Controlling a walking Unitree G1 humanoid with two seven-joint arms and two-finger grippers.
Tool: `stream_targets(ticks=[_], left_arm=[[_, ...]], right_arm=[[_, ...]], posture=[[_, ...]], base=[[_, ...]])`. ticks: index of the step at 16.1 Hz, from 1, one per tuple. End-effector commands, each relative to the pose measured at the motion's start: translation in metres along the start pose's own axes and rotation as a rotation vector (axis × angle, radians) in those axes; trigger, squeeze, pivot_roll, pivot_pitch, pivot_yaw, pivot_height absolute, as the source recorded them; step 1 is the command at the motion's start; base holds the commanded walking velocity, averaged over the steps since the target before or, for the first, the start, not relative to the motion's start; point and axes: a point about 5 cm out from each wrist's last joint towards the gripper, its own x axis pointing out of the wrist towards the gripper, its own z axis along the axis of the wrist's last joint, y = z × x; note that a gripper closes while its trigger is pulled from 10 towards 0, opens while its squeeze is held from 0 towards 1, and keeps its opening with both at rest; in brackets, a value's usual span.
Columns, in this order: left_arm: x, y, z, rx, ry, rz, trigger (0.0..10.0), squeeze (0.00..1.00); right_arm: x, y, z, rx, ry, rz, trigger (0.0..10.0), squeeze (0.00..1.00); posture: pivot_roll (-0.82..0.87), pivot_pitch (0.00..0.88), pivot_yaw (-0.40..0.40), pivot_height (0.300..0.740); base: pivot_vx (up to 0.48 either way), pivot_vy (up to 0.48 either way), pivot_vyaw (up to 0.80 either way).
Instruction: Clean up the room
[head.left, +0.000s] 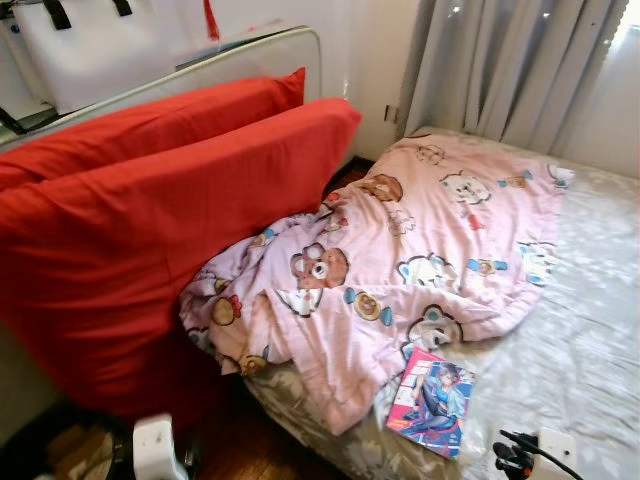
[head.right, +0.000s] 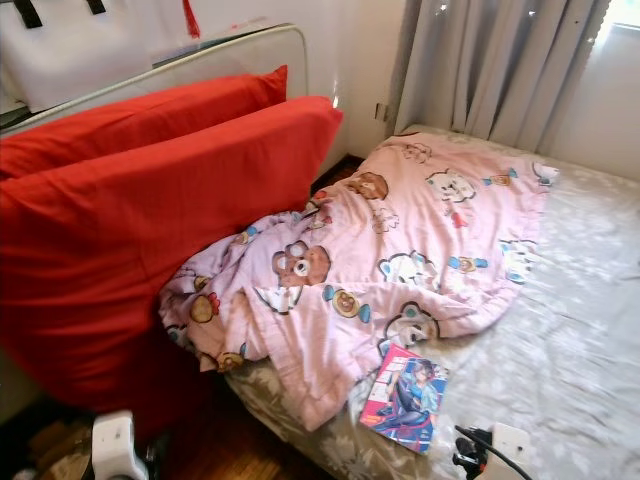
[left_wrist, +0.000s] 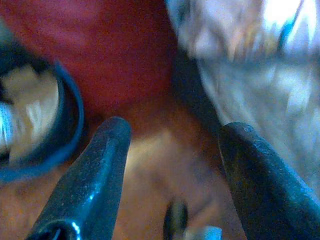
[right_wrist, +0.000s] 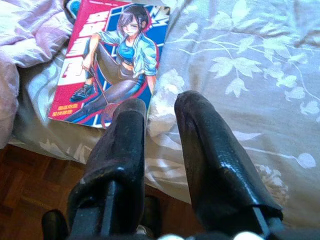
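Daylight is admitted through the grey curtains (head.left: 520, 70) at the far corner of the bed, where the window edge is blown out to white. The grey bedsheet (head.left: 590, 330) is washed pale on the curtain side, and the pink quilt (head.left: 420, 240) is evenly lit. Deep shadow is cast under the red pillows (head.left: 150, 230) and over the wooden floor (head.right: 240, 445) beside the bed. The head views are rendered slightly soft. The left wrist view is heavily blurred and dim, while the right wrist view is kept sharp on the comic book (right_wrist: 112, 60).
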Motion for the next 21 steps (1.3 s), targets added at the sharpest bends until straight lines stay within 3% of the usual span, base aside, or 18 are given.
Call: stream_targets(ticks=[1, 2, 4, 5, 7, 12, 17, 21], left_arm=[[0.025, -0.011, 0.096, 0.048, -0.357, -0.042, 10.0, 0.00], [0.024, -0.019, 0.113, 0.043, -0.448, -0.075, 10.0, 0.00], [0.022, -0.027, 0.124, 0.052, -0.514, -0.111, 10.0, 0.00], [0.023, -0.031, 0.125, 0.063, -0.507, -0.138, 10.0, 0.00], [0.023, -0.029, 0.120, 0.064, -0.486, -0.148, 10.0, 0.00], [0.021, -0.029, 0.113, 0.048, -0.472, -0.152, 10.0, 0.00], [0.022, -0.036, 0.112, 0.029, -0.458, -0.187, 10.0, 0.00], [0.022, -0.045, 0.113, 0.066, -0.457, -0.249, 10.0, 0.00]], right_arm=[[0.000, 0.002, 0.002, 0.018, -0.034, 0.006, 10.0, 0.00], [0.000, 0.002, 0.003, 0.023, -0.046, 0.012, 10.0, 0.00], [-0.001, 0.003, 0.003, 0.042, -0.072, 0.018, 10.0, 0.00], [0.031, 0.063, 0.068, -0.018, -0.260, 0.118, 10.0, 0.00], [0.040, 0.106, 0.116, -0.048, -0.415, 0.178, 10.0, 0.00], [0.036, 0.120, 0.144, -0.101, -0.562, 0.243, 10.0, 0.00], [0.036, 0.118, 0.144, -0.116, -0.562, 0.223, 10.0, 0.00], [0.038, 0.118, 0.144, -0.135, -0.537, 0.191, 10.0, 0.00]], posture=[[0.04, 0.000, 0.002, 0.740], [0.04, 0.000, 0.004, 0.740], [0.04, 0.000, 0.010, 0.740], [0.04, 0.000, 0.019, 0.740], [0.03, 0.000, 0.027, 0.740], [0.03, 0.000, 0.026, 0.740], [0.03, 0.000, 0.010, 0.740], [0.03, 0.000, 0.001, 0.740]], base=[[0.000, 0.000, 0.00], [0.000, 0.000, 0.00], [0.000, 0.000, 0.00], [0.000, 0.000, 0.00], [0.000, 0.000, 0.00], [0.000, 0.000, 0.00], [0.000, 0.000, 0.00], [0.000, 0.000, 0.00]])
